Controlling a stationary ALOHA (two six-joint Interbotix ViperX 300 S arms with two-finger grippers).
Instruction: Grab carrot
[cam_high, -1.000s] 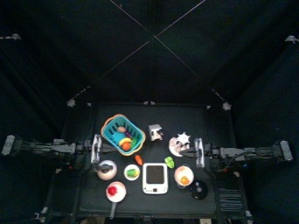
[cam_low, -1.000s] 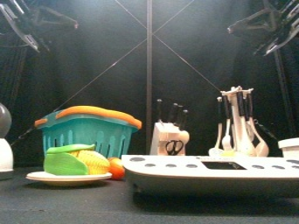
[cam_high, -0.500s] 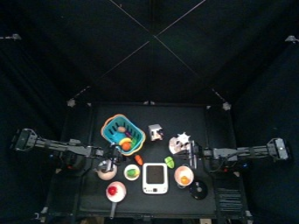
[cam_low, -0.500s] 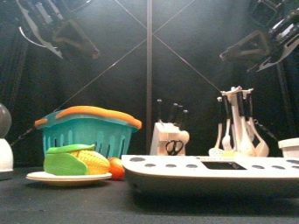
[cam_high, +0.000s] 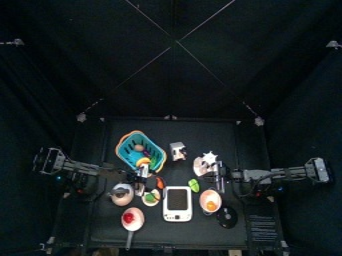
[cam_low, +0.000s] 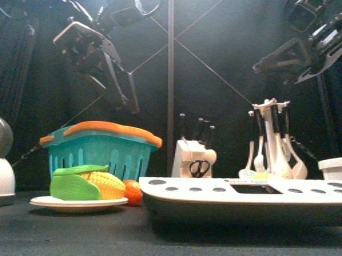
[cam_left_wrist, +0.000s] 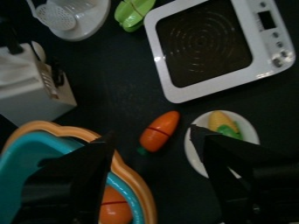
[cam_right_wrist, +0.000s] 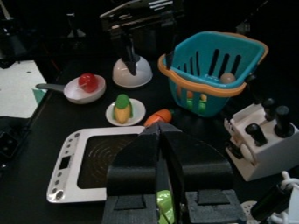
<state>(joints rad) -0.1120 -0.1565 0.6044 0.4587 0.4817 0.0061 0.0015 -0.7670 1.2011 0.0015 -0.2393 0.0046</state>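
The carrot (cam_left_wrist: 159, 130) is a small orange piece with a green end, lying on the black table between the teal basket and the white toy stove. It also shows in the top view (cam_high: 158, 182) and in the right wrist view (cam_right_wrist: 158, 115). My left gripper (cam_left_wrist: 153, 162) is open and hangs above the carrot, with one jaw on each side of it. In the top view the left gripper (cam_high: 136, 180) is just left of the carrot. My right gripper (cam_right_wrist: 162, 133) is shut and empty, held high over the table's right half (cam_high: 219, 178).
The teal basket (cam_high: 138, 150) with an orange rim stands behind the carrot. The white toy stove and a plate with corn (cam_right_wrist: 121, 110) lie in front. A knife block (cam_low: 195, 158) and a utensil holder (cam_low: 271, 150) stand to the right.
My left arm has swung right and down from the table's left edge until its open gripper is over the carrot. My right arm has come down a little.
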